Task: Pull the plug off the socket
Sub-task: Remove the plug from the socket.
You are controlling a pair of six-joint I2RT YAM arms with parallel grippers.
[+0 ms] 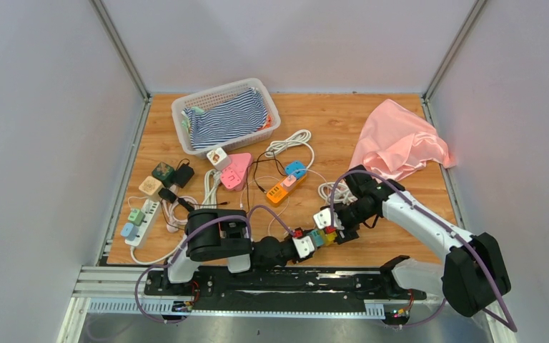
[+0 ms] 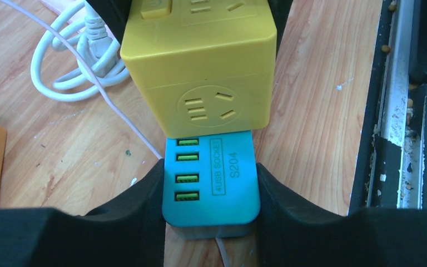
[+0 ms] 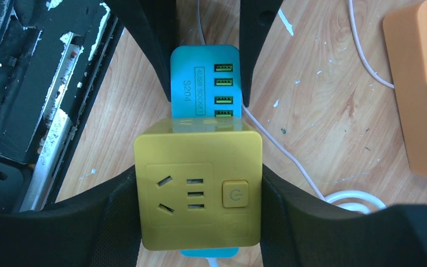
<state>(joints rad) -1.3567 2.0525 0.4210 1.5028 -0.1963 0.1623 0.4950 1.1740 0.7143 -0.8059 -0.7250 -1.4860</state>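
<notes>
- Your left claw [image 2: 209, 178] is clamped on the sides of the teal plastic four-port USB plug block [image 2: 236, 192].
- Your right claw [image 3: 197, 186] is clamped on the yellow plastic cube socket [image 3: 189, 161].
- The plug block sits butted into the cube socket, between your arms near the wooden surface's [image 2: 317, 111] front edge.

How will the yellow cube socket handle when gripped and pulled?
Probably rigid: the yellow cube socket looks like hard moulded plastic. Its flat, smooth sides may slip. The white cable coiled nearby could drag, if attached.
</notes>
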